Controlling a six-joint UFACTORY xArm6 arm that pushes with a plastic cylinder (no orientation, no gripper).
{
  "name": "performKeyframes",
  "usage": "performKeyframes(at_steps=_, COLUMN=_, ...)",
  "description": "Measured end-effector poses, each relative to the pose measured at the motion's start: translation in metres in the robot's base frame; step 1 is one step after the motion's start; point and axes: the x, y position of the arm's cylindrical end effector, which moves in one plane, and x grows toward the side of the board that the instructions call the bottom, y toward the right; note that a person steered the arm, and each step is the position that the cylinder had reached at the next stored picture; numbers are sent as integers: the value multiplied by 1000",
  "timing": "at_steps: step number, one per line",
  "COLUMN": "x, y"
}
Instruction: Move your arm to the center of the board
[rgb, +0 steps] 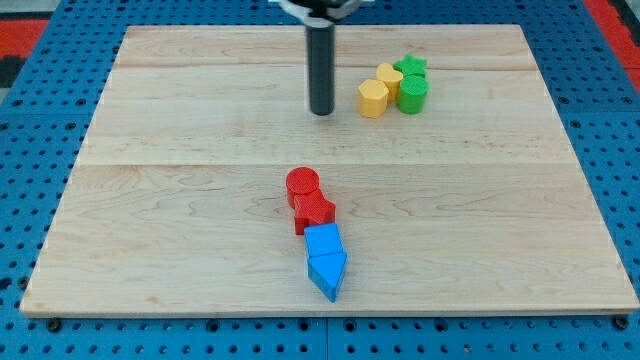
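Note:
My tip (321, 110) is the lower end of a dark rod that comes down from the view's top. It rests on the wooden board (180, 200), above the board's middle. A yellow hexagonal block (373, 98) lies just to its right, apart from it. Behind that sit a second yellow block (390, 76), a green cylinder (412, 93) and a green star-shaped block (410, 67), all clustered together. Below the tip, a red cylinder (302, 184), a red star-shaped block (314, 213), a blue block (323, 240) and a blue triangular block (328, 273) form a line.
The board lies on a blue pegboard surface (40, 110) that surrounds it. A red strip (615, 20) shows at the view's top right corner.

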Motion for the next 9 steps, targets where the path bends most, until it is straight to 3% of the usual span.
performKeyframes(at_steps=2, x=1, y=59)
performKeyframes(at_steps=4, x=18, y=0)
performKeyframes(at_steps=9, x=19, y=-8)
